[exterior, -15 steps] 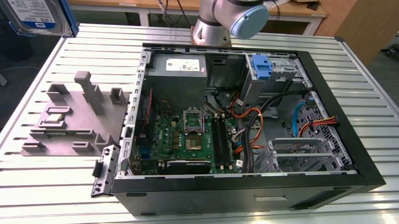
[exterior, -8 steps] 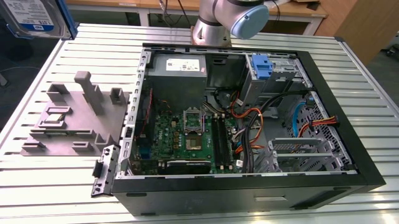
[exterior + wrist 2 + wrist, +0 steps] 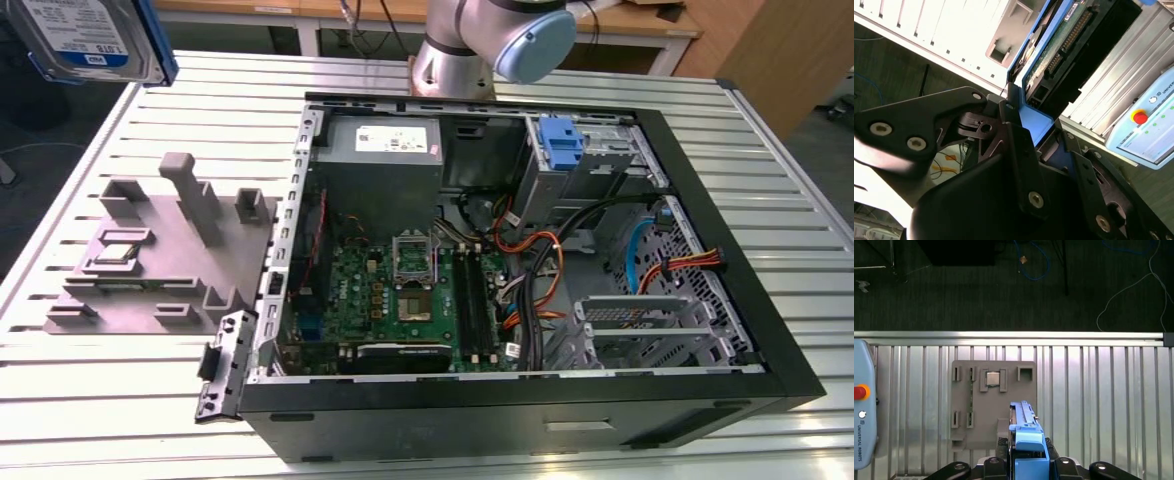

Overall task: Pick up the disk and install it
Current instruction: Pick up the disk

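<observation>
Landmark: grey rack [image 3: 147, 270].

- Slatted metal table [image 3: 561, 85]: carries the rack.
- Open computer case [image 3: 507, 420]: lies on its side on the table, just beside the rack on the exterior view's right. Board and cables are exposed.
- Arm [image 3: 494, 40]: its base stands beyond the case, on the side away from the exterior camera.
- Rack: flat on the slats, with several posts and pockets. In the first wrist view it is seen from straight above [image 3: 994, 405].
- Control tablet [image 3: 863, 425]: near the rack but clear of it, with a red button showing; also in the second wrist view [image 3: 1149, 125].
- Disk [image 3: 87, 35]: off the table and raised above the rack, label facing the exterior camera. In the first wrist view it is edge-on over the rack's edge [image 3: 1026, 440]; the second wrist view shows its circuit-board side [image 3: 1074, 35].
- Gripper [image 3: 1036, 127]: fingers [image 3: 1011, 112] are closed on the disk's blue frame, one on either side.
- Square silver chip [image 3: 995, 380]: sits in one rack pocket.
</observation>
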Controlling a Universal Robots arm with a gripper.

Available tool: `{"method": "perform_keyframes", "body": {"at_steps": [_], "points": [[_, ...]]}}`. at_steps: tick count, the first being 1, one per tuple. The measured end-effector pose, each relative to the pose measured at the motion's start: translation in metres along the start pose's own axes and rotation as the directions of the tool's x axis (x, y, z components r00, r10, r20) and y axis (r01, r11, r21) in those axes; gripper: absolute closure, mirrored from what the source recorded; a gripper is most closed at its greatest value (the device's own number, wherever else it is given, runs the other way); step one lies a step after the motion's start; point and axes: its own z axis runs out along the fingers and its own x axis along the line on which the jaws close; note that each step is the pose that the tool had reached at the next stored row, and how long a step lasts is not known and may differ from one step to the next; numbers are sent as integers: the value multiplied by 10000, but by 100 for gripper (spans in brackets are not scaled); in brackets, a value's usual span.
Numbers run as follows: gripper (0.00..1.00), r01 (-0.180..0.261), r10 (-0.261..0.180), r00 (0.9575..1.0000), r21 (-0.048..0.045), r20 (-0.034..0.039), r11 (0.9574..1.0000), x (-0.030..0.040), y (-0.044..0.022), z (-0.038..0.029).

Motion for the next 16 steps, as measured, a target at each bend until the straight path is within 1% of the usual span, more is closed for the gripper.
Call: {"method": "perform_keyframes", "body": {"at_steps": [7,9,16], "points": [[63,-1,1,10000,0,0,10000,0,-3,0],[63,0,0,10000,0,0,10000,0,-30,-1],[63,-1,1,10000,0,0,10000,0,-33,-1]]}}
